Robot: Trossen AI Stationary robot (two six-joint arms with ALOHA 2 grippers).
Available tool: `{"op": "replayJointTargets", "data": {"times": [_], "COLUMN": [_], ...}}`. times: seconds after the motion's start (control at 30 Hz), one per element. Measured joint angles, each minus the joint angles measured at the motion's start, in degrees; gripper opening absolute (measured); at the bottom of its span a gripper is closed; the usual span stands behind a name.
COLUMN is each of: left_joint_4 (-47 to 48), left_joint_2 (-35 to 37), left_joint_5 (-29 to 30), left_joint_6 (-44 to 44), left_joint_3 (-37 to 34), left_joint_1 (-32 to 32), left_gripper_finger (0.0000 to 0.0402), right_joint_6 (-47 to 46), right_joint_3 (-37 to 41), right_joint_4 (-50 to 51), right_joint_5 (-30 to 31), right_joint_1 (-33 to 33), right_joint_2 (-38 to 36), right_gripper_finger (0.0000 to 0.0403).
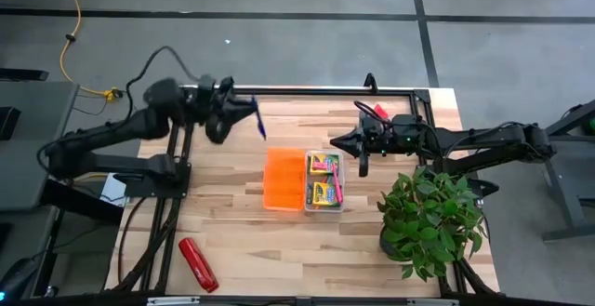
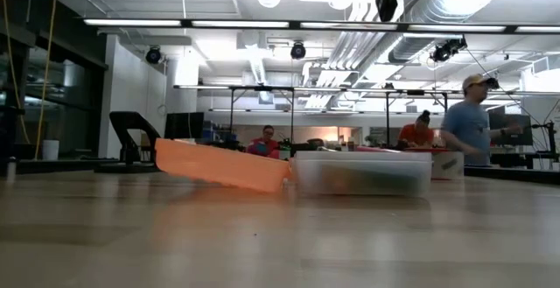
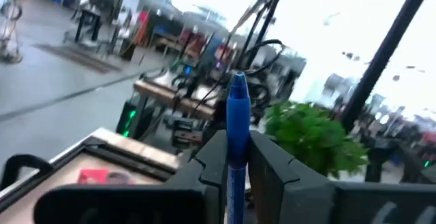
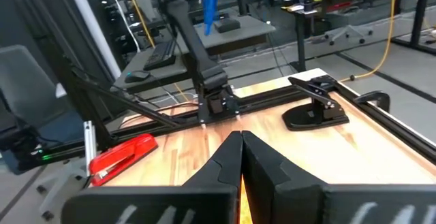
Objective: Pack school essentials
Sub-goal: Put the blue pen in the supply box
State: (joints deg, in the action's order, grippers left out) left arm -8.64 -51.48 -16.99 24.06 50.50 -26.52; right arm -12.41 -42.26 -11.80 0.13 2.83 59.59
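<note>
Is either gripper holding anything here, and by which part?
The left gripper holds the blue pen clamped along its barrel, one end sticking out past the fingers. The right gripper is shut on nothing.

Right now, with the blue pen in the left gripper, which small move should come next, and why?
Probably carry the left gripper, shut on the thin blue pen, toward the clear plastic box. The pen hangs above bare table, and that box already holds the yellow-and-green crayon boxes.

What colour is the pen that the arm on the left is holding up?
Blue. The left gripper is shut on the pen; the left wrist view shows it best.
</note>
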Motion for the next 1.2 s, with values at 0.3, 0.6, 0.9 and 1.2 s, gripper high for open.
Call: {"op": "replayJointTargets", "data": {"times": [0.3,0.6,0.9,1.2], "left_joint_4": [-9.4,-10.7,-10.6,-12.5], "left_joint_2": [7.9,7.9,7.7,5.3], "left_joint_5": [8.7,8.7,5.2,5.5], "left_joint_6": [0.4,-0.4,-2.3,-3.2], "left_joint_3": [-14.0,-14.2,-14.2,-14.1], "left_joint_1": [9.5,9.9,9.9,9.9], "left_gripper_finger": [0.0030,0.0031,0.0031,0.0031], "right_joint_6": [0.3,0.1,-1.7,-9.6], "right_joint_3": [0.0,0.0,0.0,0.0], "right_joint_4": [-0.7,-1.0,-1.2,-10.0], "right_joint_5": [-0.6,-0.6,-0.6,0.3], "right_joint_1": [0.0,0.0,0.0,-2.0], "right_joint_2": [0.0,0.0,0.0,6.8], "right_gripper_finger": [0.0000,0.0000,0.0000,0.0081]}}
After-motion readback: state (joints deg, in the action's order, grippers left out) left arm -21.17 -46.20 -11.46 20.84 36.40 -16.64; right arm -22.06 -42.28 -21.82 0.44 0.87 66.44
